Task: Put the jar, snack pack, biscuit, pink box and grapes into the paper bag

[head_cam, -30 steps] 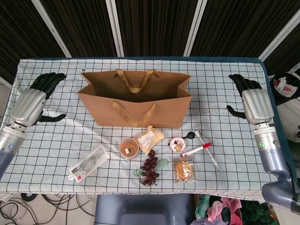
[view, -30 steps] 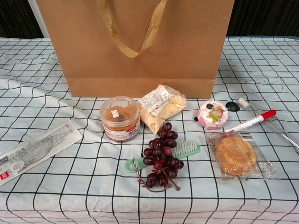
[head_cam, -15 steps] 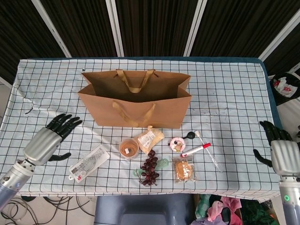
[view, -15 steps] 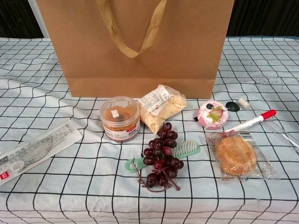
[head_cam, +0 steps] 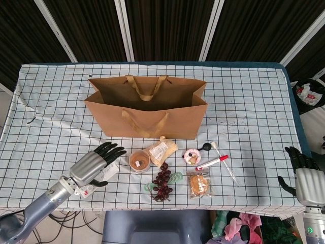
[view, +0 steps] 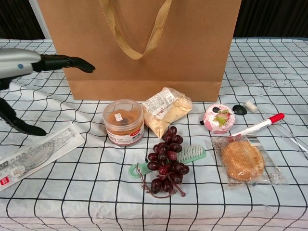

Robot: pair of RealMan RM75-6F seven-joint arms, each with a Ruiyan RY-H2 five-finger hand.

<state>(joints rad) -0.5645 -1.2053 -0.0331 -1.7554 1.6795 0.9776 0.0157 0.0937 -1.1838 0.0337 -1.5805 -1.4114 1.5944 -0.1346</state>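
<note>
An open brown paper bag stands upright at mid-table. In front of it lie the jar with a clear lid, the snack pack, the round pink box, dark grapes and a wrapped biscuit. My left hand hovers open just left of the jar, fingers pointing toward it, holding nothing. Off the table's right edge, my right hand is open and empty.
A packaged protractor lies under my left hand. A green comb sits beneath the grapes. A red-capped pen, a clear tube and a small black object lie right of the pink box.
My left hand has swept from the far left table area rightward and nearer, now beside the jar. My right hand dropped from the table's right side to beyond its right edge.
</note>
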